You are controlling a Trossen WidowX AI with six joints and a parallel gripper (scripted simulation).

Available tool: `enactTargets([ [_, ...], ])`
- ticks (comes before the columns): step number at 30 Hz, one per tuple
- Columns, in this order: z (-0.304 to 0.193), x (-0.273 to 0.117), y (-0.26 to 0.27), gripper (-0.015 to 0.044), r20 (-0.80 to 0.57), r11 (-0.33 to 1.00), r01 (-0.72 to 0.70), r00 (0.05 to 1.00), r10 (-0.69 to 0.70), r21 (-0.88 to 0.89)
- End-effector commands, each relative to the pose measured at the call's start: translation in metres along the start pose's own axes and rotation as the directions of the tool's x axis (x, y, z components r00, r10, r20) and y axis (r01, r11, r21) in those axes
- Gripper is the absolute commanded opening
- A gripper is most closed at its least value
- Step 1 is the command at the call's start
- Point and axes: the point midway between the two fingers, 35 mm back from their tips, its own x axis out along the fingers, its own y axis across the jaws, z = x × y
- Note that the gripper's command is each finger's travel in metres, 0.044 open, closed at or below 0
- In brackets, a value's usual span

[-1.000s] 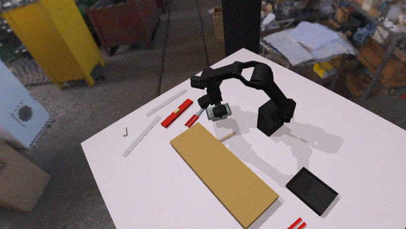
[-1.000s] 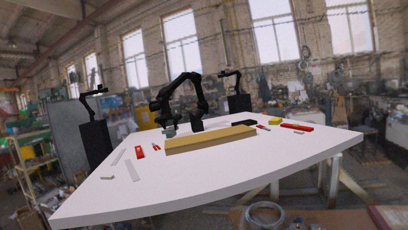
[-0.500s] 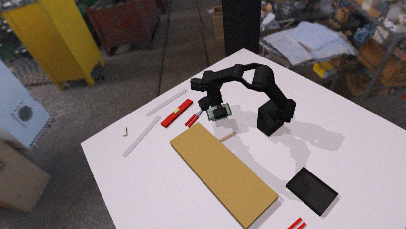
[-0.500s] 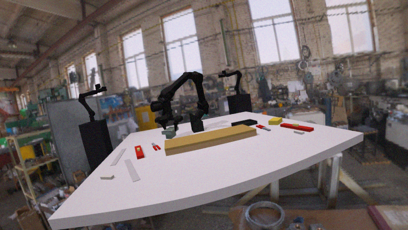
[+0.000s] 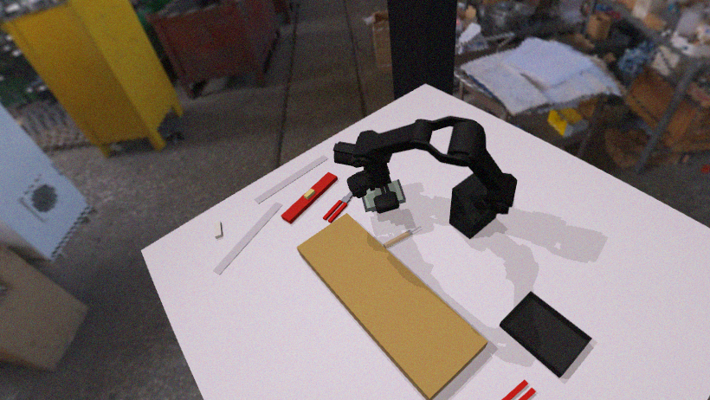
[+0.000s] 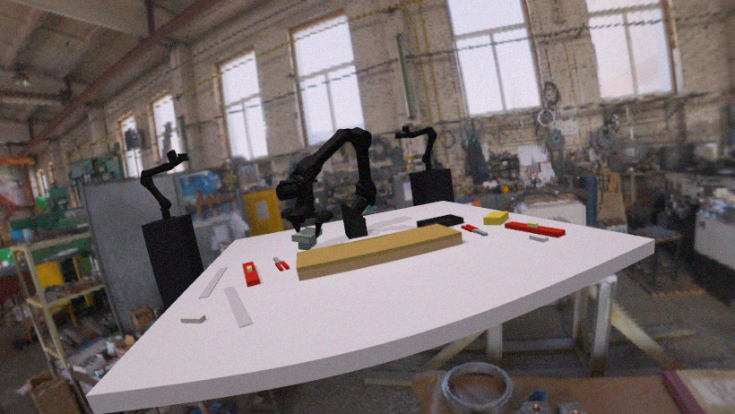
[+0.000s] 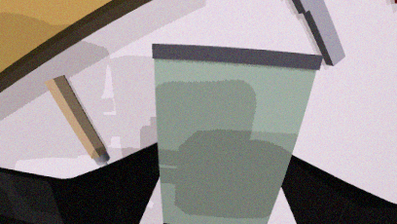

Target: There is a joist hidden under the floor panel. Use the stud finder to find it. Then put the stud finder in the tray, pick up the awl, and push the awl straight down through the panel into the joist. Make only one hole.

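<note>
The stud finder, a grey-green block with a dark end (image 5: 396, 190) (image 6: 304, 238) (image 7: 234, 107), is between my fingers. My gripper (image 5: 383, 192) (image 6: 306, 231) (image 7: 220, 153) is shut on it and holds it above the table, beyond the panel's far left end in the top view. The tan floor panel (image 5: 392, 307) (image 6: 380, 246) (image 7: 29, 39) lies flat; no joist shows. The awl (image 5: 398, 239) (image 7: 77, 117) lies beside the panel's long edge on the arm's side, its wooden handle towards the panel. The black tray (image 5: 544, 335) (image 6: 439, 220) holds nothing that I can see.
Red-handled pliers (image 5: 334, 209) (image 6: 281, 263) lie near the held block. Beyond are a red bar (image 5: 298, 207) (image 6: 251, 276) and two pale strips (image 5: 248, 238) (image 5: 292, 178). Other red-handled pliers (image 6: 474, 229), a yellow block (image 6: 496, 219) and another red bar (image 6: 549, 230) lie past the panel's other end.
</note>
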Motion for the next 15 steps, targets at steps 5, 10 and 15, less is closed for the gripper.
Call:
enactTargets([
  [5,0.0015,-0.0044,0.0024,0.0000,0.014,0.997,0.076,0.997,-0.076,0.008],
  [10,0.0015,-0.0042,0.0033,0.0000,0.014,0.995,0.099,0.995,-0.099,0.011],
  [15,0.0014,-0.0033,0.0046,0.0000,0.009,0.990,0.139,0.990,-0.139,0.014],
])
